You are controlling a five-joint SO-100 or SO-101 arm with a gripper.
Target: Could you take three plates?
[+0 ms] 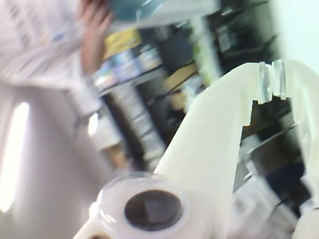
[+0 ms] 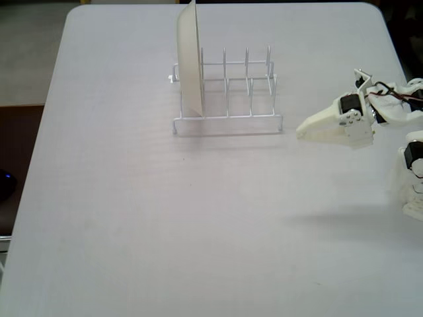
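None of the three plates shows on the table in the fixed view. My gripper (image 2: 301,131) hovers at the table's right side, pointing left toward the wire rack (image 2: 228,120), a short gap from its right end. The jaws look shut with nothing between them. In the wrist view the gripper (image 1: 272,82) has its clear-padded tips together against a blurred background. At the top of that view a person's hand (image 1: 94,25) is next to a blurred teal-blue thing (image 1: 134,6); I cannot tell what it is.
A cream-white plate (image 2: 190,59) stands upright in the rack's leftmost slot; the other slots hold nothing. The arm's base (image 2: 413,165) is at the right table edge. Blurred shelves (image 1: 134,59) fill the wrist view's background.
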